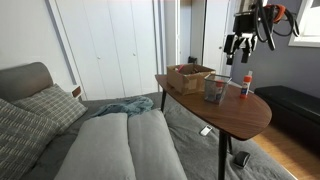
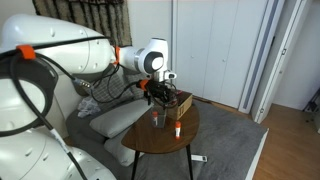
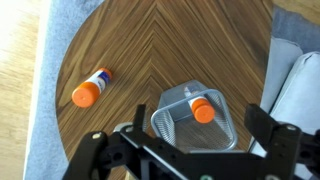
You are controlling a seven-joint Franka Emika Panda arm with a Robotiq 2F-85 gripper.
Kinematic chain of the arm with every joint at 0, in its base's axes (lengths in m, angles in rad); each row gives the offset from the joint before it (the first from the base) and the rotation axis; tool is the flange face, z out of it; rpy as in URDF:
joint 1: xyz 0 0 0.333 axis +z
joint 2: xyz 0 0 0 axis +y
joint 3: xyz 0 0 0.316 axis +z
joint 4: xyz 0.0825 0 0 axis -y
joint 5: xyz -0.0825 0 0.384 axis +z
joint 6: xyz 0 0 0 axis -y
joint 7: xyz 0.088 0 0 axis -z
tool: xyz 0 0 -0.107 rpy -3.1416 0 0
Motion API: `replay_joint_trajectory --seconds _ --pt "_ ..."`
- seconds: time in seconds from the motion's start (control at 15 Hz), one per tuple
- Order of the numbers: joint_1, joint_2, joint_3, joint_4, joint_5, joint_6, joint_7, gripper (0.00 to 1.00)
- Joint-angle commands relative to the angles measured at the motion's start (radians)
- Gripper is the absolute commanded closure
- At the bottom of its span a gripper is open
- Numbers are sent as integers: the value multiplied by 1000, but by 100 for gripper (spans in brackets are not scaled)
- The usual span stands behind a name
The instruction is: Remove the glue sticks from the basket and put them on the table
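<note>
The grey mesh basket (image 3: pixel 176 128) stands on the dark wooden table (image 3: pixel 160 45), with one glue stick (image 3: pixel 203 110) upright inside it, orange cap up. A second glue stick (image 3: pixel 90 91) stands on the tabletop beside the basket. In the second exterior view the basket (image 1: pixel 215 90) (image 2: pixel 158 118) and the outer glue stick (image 1: pixel 246 84) (image 2: pixel 177 127) sit near the table's middle. My gripper (image 3: pixel 200 122) (image 1: pixel 237 46) (image 2: pixel 157 96) hovers above the basket, open and empty, its fingers spread either side of the basket.
A low brown open box (image 1: pixel 188 75) (image 2: pixel 181 102) stands on the table behind the basket. A grey sofa with cushions (image 1: pixel 110 140) lies along one table edge, a dark bench (image 1: pixel 296 104) past the other. A grey rug covers the floor.
</note>
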Motion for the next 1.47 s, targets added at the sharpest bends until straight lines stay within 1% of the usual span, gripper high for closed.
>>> replay_joint_trajectory --seconds 0.0,0.33,0.67,0.93,1.0,1.07,1.13,1.2,1.27,1.33,1.4 --pt "14 90 28 54 11 -39 36 0" --pt "21 183 43 83 23 11 43 0" --pt "18 237 46 118 25 41 48 1" --pt "18 265 50 135 19 35 57 12" --pt "18 269 50 137 19 34 59 20" --pt "18 274 51 140 20 32 61 17" --pt "18 277 52 142 20 30 61 18" --pt "18 280 52 143 20 30 63 26" --pt "18 283 53 143 19 30 64 26" --pt "17 285 53 142 18 31 65 33" --pt "17 287 53 141 18 31 68 32"
